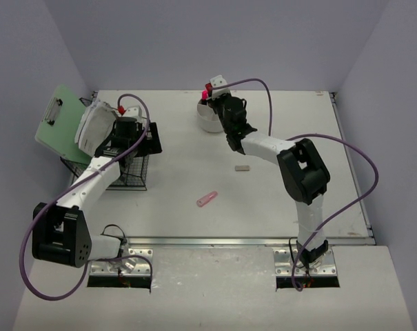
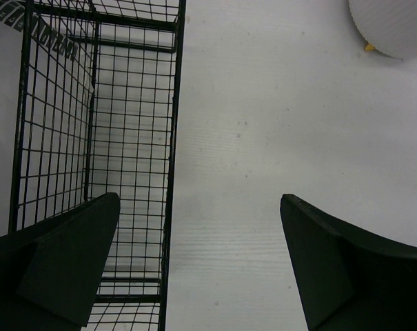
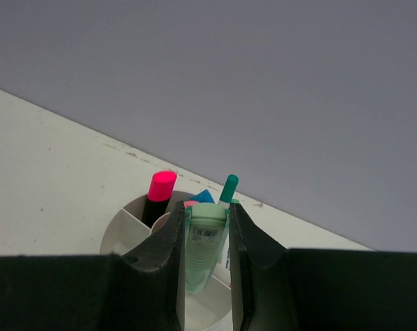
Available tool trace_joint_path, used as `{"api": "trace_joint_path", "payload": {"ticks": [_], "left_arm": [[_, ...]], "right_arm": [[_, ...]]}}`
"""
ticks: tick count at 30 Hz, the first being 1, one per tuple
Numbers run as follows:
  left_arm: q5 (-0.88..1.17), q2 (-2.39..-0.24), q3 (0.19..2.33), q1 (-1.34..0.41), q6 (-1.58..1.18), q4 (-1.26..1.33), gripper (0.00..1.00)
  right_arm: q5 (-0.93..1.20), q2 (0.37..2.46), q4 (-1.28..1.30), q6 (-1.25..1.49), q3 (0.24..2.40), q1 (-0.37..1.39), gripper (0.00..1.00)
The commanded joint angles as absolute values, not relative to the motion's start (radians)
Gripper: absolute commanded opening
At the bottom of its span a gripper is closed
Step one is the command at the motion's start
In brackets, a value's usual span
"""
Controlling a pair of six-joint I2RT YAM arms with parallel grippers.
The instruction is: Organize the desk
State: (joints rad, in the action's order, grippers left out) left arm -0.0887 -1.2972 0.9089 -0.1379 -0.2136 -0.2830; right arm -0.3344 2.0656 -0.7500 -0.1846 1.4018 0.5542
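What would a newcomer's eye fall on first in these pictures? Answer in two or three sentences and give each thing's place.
At the back of the desk, the right gripper is shut on a pale green stick over a white round holder, where a pink-capped marker stands. On the left, the left gripper hangs open by a black wire basket, with a green clipboard against the wall. A pink item lies alone mid-desk.

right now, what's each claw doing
left claw: open, holding nothing
right claw: shut on a pale green marker over the white pen cup
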Motion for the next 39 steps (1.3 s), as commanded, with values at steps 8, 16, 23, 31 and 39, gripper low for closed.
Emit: {"api": "trace_joint_path", "payload": {"ticks": [8, 16, 23, 31, 39], "left_arm": [[-0.086, -1.323, 0.954, -0.135, -0.204, -0.229, 1.00], [-0.083, -1.339, 0.969, -0.135, -0.211, -0.236, 1.00], [-0.081, -1.320, 0.982, -0.135, -0.221, -0.266, 1.00], [-0.012, -1.290, 0.988, -0.135, -0.179, -0.286, 1.00], [-0.005, -1.286, 1.001, -0.133, -0.154, -0.301, 1.00]], "right_arm": [[-0.363, 2.145, -0.860, -0.159, 1.431, 0.525, 0.04], [-0.328, 2.146, -0.817, -0.142, 1.424, 0.519, 0.51], [-0.160, 1.961, -0.570, -0.119, 1.386, 0.518, 0.85], [0.574, 1.750, 0.323, -0.567, 1.537, 0.499, 0.80], [0.453, 1.764, 0.989, -1.026, 1.543, 0.724, 0.69]]}}
